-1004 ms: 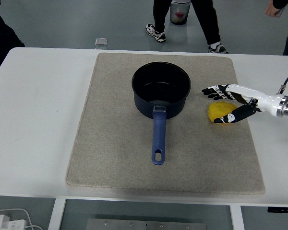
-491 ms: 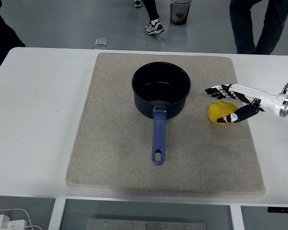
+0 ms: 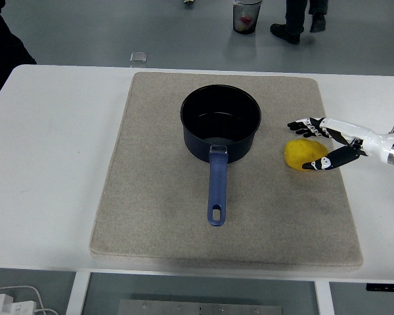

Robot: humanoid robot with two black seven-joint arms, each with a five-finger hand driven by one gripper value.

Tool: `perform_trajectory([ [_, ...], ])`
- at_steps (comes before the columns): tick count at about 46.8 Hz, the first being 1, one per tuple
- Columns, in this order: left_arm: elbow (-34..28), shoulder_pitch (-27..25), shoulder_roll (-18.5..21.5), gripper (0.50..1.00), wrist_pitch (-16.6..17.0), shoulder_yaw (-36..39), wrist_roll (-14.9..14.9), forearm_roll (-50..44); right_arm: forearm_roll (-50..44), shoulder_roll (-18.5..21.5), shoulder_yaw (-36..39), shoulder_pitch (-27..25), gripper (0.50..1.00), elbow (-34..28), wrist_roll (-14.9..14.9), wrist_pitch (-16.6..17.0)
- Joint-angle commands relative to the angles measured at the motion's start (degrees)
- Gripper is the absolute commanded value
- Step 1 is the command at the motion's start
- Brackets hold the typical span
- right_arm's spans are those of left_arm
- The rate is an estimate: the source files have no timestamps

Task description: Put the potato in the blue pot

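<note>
My right robot hand [image 3: 329,143] sat spread and unclenched around the potato [image 3: 305,153], fingers [image 3: 305,124] beyond it and thumb on the near side, gripping nothing that I could make out. The potato lay on the mat [image 3: 157,216] on the table [image 3: 52,164], just right of the blue pot [image 3: 220,125], which stood empty. I judged the grasp, lift and drop all remained.

the right arm [image 3: 381,142] reaches in low from the right edge, its wrist level and pointing left toward the pot [image 3: 220,123]. the right hand [image 3: 325,143] sits to the pot's right, fingers [image 3: 302,124] spread on the far side, thumb [image 3: 325,163] on the near side, open and gripping nothing.
</note>
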Motion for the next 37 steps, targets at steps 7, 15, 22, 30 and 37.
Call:
perform_trajectory([
  [7,0.18,0.0,0.0,0.996,0.0,0.0,-0.01,-0.01,0.09,0.2,-0.04,-0.1,0.926,-0.18,0.87,0.09],
  [15,0.18,0.0,0.0,0.996,0.0,0.0,-0.01,-0.01,0.0,0.55,0.05,-0.54,0.919,-0.36,0.87,-0.7],
  [22,0.18,0.0,0.0,0.996,0.0,0.0,-0.01,-0.01,0.0,0.73,-0.04,-1.06,0.909,-0.88,0.87,-1.58],
  [30,0.27,0.0,0.0,0.996,0.0,0.0,-0.01,-0.01,0.0,0.82,-0.12,-1.24,0.872,-1.32,0.96,-1.93],
  [37,0.27,0.0,0.0,0.996,0.0,0.0,-0.01,-0.01,0.0,0.82,-0.21,-1.33,0.791,-1.32,0.96,-2.64],
])
